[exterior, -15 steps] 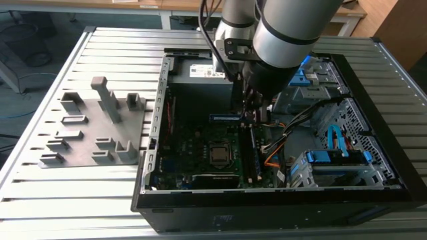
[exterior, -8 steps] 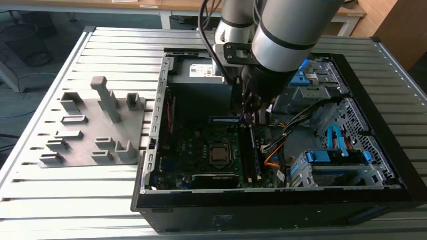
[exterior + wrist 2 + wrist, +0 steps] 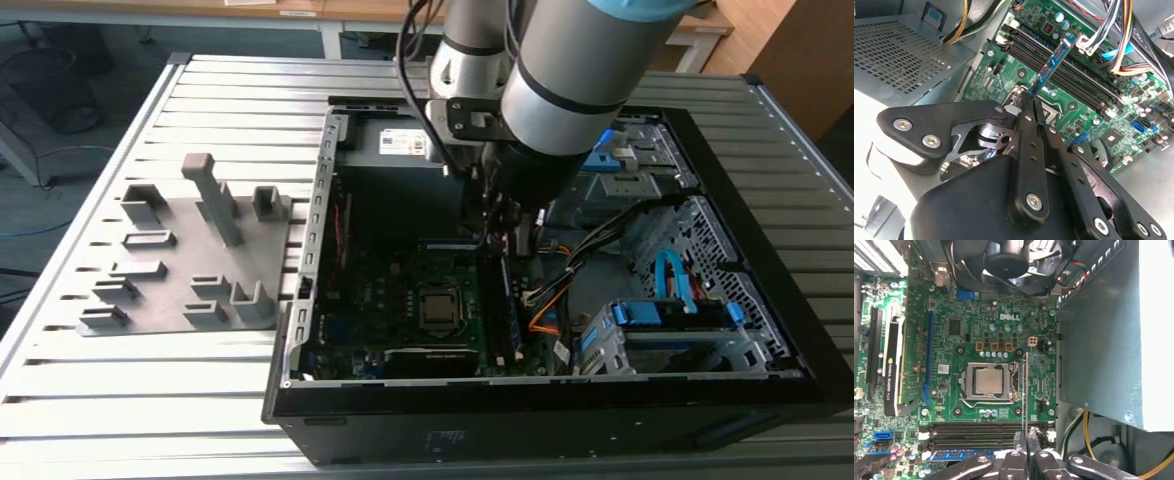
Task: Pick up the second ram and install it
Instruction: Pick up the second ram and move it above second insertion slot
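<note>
Blue second ram (image 3: 1050, 65) | pinched edge-on between closed jaws | over motherboard (image 3: 979, 315)

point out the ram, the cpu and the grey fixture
ram (image 3: 1051, 64), second wrist view, middle of its blue board
cpu (image 3: 990, 380), first wrist view, centre of its metal lid
grey fixture (image 3: 216, 205), exterior view, its tall post

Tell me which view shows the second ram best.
The second wrist view: the second ram juts from the shut jaws, its blue face visible above the motherboard. The first wrist view catches it edge-on, a thin line; in the exterior view the arm largely blocks it.
</note>
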Robot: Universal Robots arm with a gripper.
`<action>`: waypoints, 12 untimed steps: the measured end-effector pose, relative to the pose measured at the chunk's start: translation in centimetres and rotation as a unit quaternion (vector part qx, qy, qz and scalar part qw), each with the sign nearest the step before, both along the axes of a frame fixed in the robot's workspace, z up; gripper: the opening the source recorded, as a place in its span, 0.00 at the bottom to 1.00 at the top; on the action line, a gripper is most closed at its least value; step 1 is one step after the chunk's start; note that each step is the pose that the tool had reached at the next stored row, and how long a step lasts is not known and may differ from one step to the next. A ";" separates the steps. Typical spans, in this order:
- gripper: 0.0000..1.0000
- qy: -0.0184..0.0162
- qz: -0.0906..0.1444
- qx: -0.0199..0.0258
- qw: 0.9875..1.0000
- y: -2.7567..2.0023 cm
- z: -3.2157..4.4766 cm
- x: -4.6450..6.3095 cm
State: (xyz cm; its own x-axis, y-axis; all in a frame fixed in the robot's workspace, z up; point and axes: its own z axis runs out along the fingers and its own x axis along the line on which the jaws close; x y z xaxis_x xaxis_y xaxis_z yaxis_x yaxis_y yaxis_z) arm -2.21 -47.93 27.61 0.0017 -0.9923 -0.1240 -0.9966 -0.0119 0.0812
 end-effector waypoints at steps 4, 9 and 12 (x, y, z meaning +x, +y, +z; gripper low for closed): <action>0.13 0.000 0.000 0.000 1.000 0.00 -0.68 0.0; 0.13 0.000 0.001 -0.001 1.000 -0.64 -0.82 -1.2; 0.13 0.000 0.001 -0.001 1.000 -1.26 -0.85 -1.4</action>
State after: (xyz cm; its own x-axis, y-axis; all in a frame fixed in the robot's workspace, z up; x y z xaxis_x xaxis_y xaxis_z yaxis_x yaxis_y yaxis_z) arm -3.59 -49.19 26.76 0.0036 -0.9926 -0.1212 -0.9967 -0.0135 0.0805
